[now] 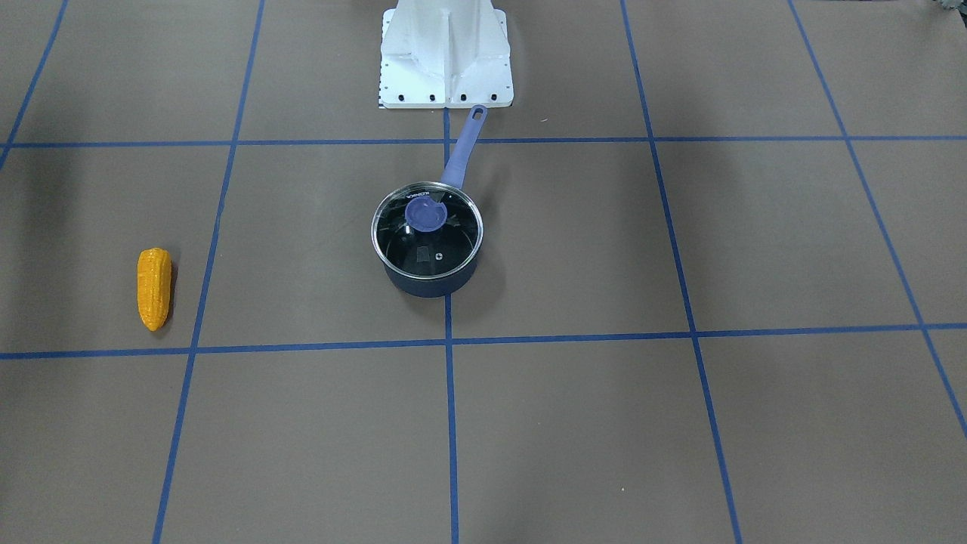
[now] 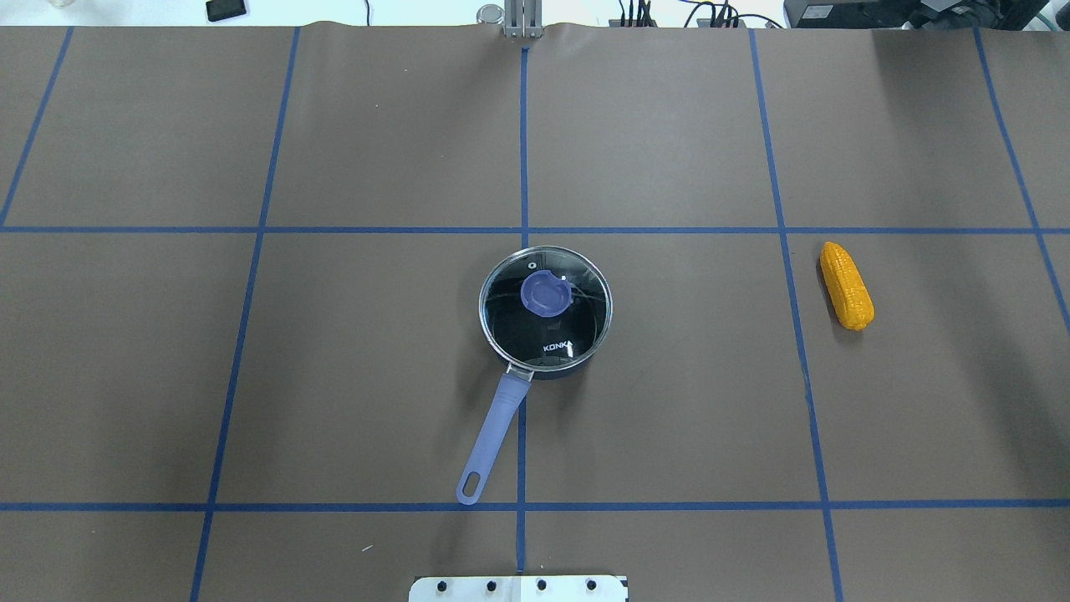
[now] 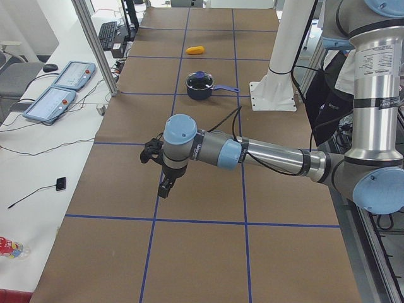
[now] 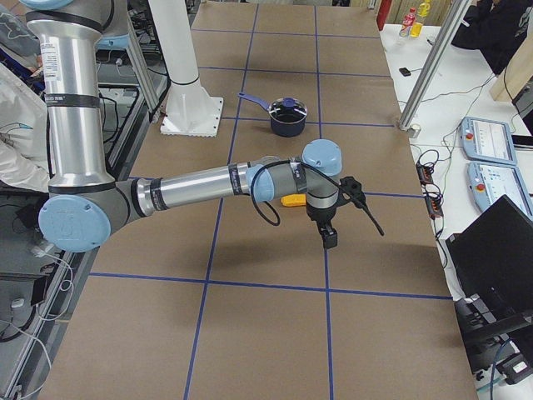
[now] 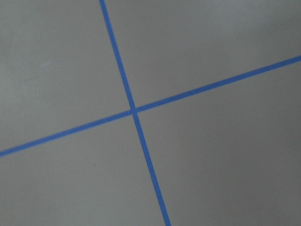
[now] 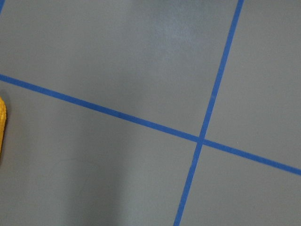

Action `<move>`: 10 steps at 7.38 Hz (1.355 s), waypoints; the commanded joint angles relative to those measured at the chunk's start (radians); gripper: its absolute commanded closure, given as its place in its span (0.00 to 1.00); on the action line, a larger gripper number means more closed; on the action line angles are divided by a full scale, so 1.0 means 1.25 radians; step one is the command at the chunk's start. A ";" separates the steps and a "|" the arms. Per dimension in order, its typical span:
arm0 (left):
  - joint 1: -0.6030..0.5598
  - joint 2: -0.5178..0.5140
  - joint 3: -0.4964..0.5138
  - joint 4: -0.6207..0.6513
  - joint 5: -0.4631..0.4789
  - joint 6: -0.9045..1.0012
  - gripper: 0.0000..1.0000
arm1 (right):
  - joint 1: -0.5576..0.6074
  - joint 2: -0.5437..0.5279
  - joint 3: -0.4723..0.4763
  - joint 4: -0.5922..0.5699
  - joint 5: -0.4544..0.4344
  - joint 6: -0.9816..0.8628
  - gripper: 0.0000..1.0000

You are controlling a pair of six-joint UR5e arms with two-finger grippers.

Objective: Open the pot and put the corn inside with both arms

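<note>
The dark pot [image 2: 547, 368] stands mid-table with its glass lid [image 2: 545, 308] on and its lavender handle [image 2: 493, 435] pointing toward the robot base. It also shows in the front view [image 1: 430, 283] and both side views [image 3: 199, 86] [image 4: 288, 117]. The orange-yellow corn [image 2: 846, 285] lies on the table to the pot's right, but to its left in the front view [image 1: 153, 288]; an edge of it shows in the right wrist view [image 6: 2, 127]. My left gripper [image 3: 165, 187] and right gripper [image 4: 330, 238] show only in the side views, far from the pot; I cannot tell whether they are open or shut.
Brown table cover with a blue tape grid [image 2: 524, 230]. White mounting base [image 1: 446, 57] behind the pot's handle. Operator pendants [image 3: 60, 88] and cables lie on the side bench.
</note>
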 commanded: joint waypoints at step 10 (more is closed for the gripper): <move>0.317 -0.113 -0.049 -0.207 0.116 -0.618 0.01 | -0.172 0.048 0.062 0.087 -0.054 0.419 0.00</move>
